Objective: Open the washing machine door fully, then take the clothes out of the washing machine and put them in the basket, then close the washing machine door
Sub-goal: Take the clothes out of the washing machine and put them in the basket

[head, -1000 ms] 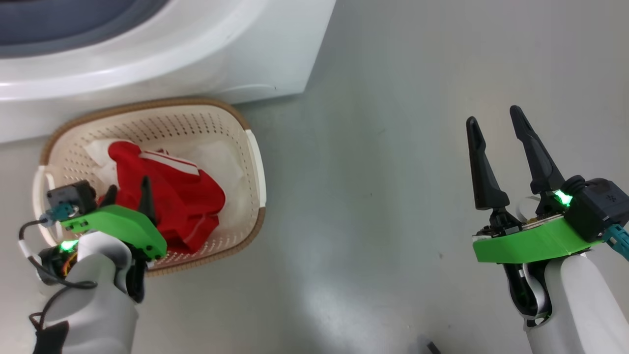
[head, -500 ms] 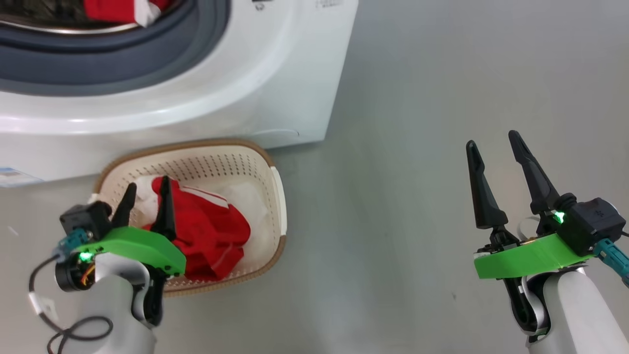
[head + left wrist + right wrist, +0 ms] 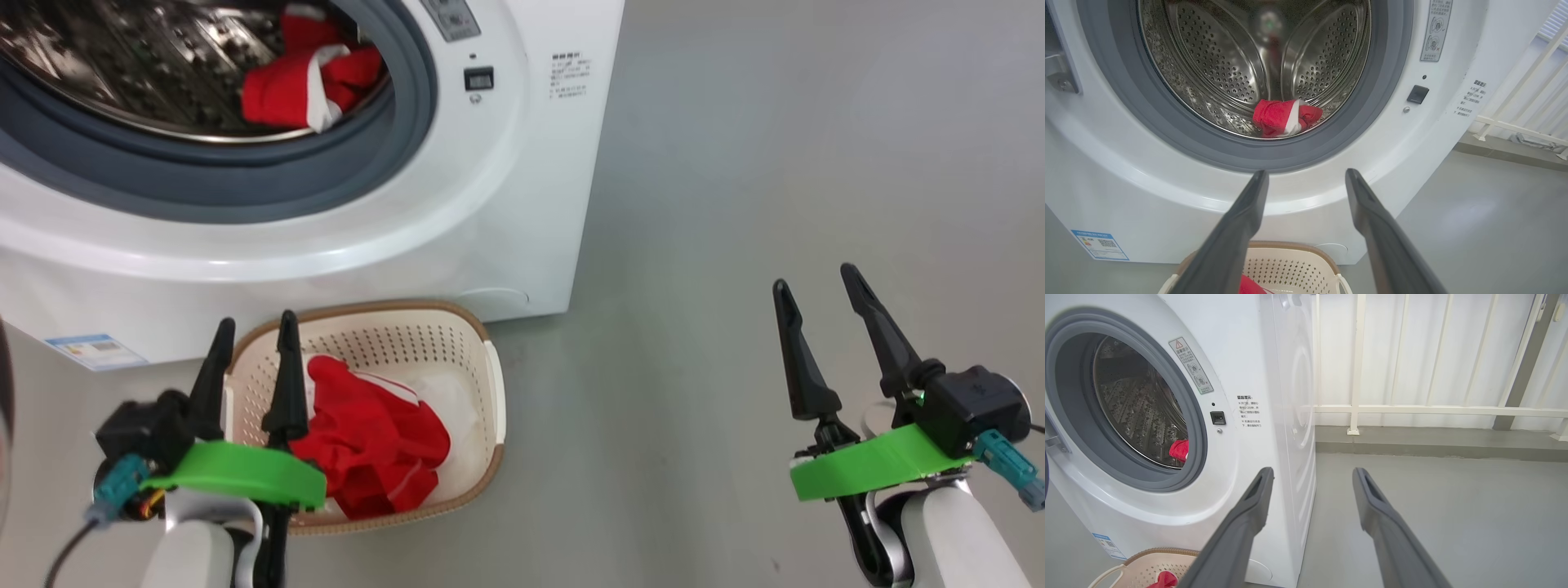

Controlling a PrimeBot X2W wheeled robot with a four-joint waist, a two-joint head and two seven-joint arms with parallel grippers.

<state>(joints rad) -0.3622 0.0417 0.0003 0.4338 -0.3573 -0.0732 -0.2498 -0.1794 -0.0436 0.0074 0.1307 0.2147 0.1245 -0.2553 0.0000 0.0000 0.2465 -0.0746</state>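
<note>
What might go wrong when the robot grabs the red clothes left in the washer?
1. The red garment lies low in the drum behind the grey gasket; the open left tool might bump that rim or snag the fabric on it.
2. The basket is small and already holds red clothes, so the next piece might flop over its edge onto the floor.

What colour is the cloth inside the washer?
The garment is red with white trim, clearest in left wrist view.

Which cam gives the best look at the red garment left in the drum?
Left wrist view: it looks straight into the drum, with the garment whole on the drum floor. Head view shows it obliquely, from above. Right wrist view shows a sliver behind the gasket.
</note>
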